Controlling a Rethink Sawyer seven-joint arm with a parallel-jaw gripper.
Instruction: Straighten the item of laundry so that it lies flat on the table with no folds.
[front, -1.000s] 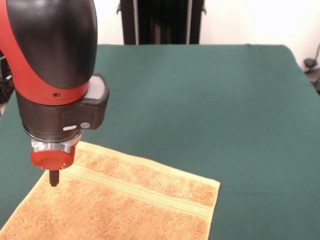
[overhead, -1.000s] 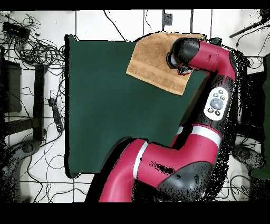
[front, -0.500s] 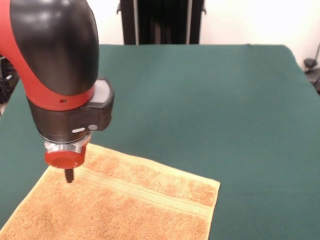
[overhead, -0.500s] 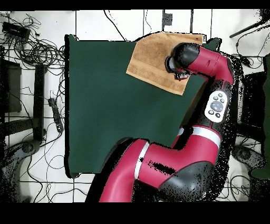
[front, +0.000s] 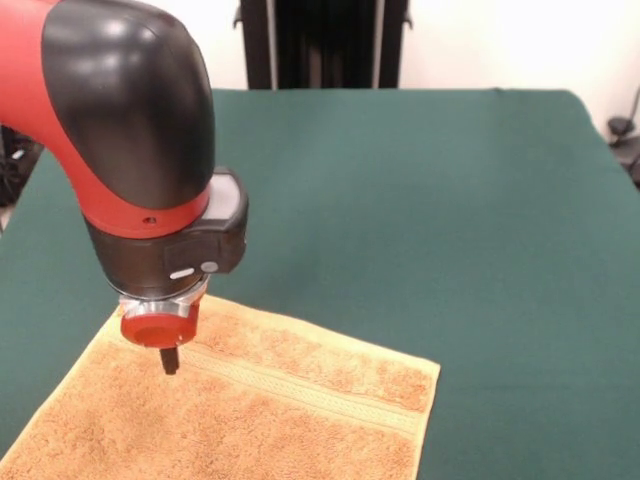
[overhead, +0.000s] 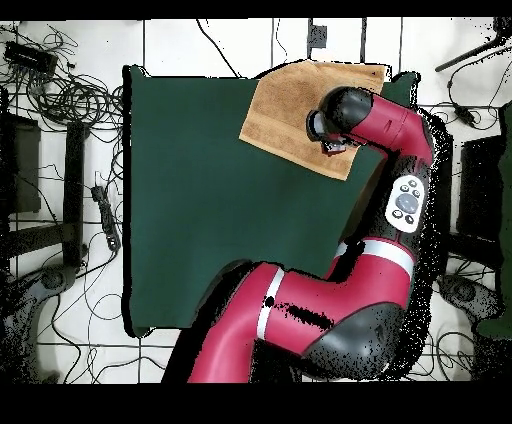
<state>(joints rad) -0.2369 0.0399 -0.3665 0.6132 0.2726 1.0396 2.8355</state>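
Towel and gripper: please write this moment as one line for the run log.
towel: looks flat on table, near an edge, no fold visible | gripper: above towel near stripe band, jaws look shut, contact unclear | arm: over towel

Light is bright and even, from above; the arm (front: 130, 150) casts a soft shadow on the surface (front: 420, 200); focus is sharp.
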